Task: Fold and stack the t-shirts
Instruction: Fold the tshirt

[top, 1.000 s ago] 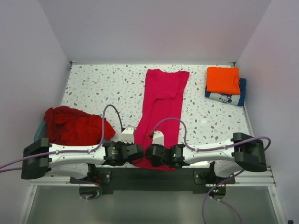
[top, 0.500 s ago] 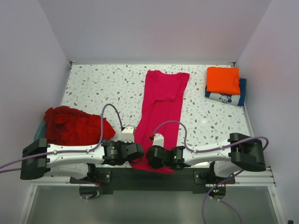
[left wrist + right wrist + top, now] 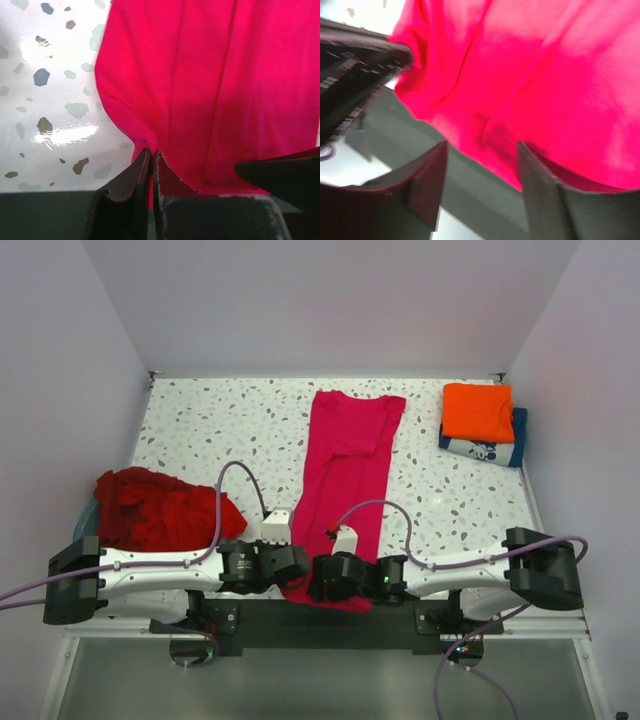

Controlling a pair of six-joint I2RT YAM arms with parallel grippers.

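Right wrist: right end effector (image 3: 481,149) has opened over magenta t-shirt (image 3: 555,75).

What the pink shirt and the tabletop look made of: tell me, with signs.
Pink shirt: soft matte cloth, probably cotton knit; it creases and bunches where the left gripper pinches it. Tabletop: glossy speckled surface, terrazzo-look, perhaps laminate; it mirrors the light.

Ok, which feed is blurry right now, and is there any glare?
Right wrist view: smeared, with the magenta t-shirt and the right claw soft-edged. Left wrist view: sharp, with bright glare patches on the speckled table. Top external view: crisp and evenly lit, with only a faint sheen on the tabletop.
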